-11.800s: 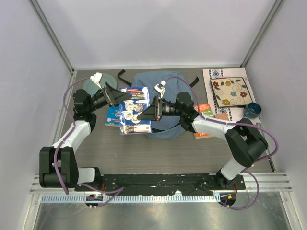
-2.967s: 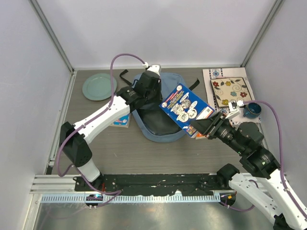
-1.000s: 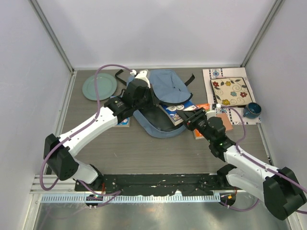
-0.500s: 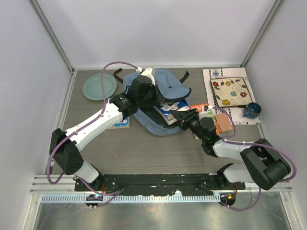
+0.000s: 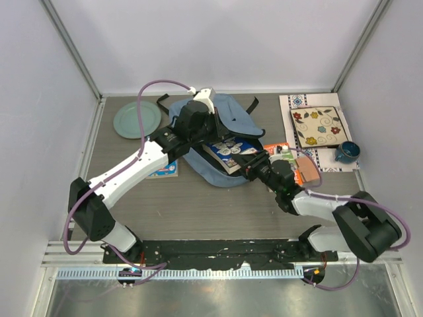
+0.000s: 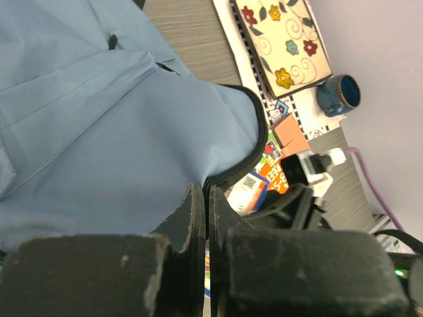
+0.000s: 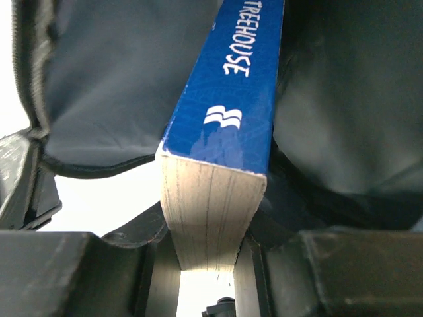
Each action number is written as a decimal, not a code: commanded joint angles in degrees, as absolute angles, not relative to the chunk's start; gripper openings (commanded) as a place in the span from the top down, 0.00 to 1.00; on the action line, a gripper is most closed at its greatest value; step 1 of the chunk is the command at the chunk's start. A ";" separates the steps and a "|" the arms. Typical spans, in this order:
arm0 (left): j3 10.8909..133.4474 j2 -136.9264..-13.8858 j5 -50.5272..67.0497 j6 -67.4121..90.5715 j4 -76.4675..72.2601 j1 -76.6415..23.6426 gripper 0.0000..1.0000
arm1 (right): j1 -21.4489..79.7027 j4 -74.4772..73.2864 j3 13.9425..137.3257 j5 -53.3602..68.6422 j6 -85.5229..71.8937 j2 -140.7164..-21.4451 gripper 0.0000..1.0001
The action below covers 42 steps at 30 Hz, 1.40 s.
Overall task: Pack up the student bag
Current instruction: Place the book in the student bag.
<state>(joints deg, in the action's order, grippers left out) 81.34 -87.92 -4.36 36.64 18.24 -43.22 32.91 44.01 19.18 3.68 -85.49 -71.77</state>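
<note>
Now we are midway: our right gripper [image 7: 206,257], clamped on the blue book [image 7: 225,99], has it partly inside the student bag [image 5: 228,112] at the table's far middle. Our left gripper [image 6: 206,198], fingers together on the zipper rim, holds the mouth open. An orange booklet [image 5: 276,149] lies outside.
</note>
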 commanded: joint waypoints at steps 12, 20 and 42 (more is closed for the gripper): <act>76.12 -81.65 1.94 35.51 6.06 -43.86 1.00 | 31.99 74.87 25.14 -1.93 -80.97 -81.56 0.99; 72.86 -80.33 1.58 34.63 4.04 -43.86 1.00 | 30.15 91.40 25.93 6.94 -79.98 -90.42 0.99; 76.12 -83.06 10.35 30.59 7.03 -43.07 1.00 | 28.39 88.06 40.06 12.57 -82.68 -107.12 0.99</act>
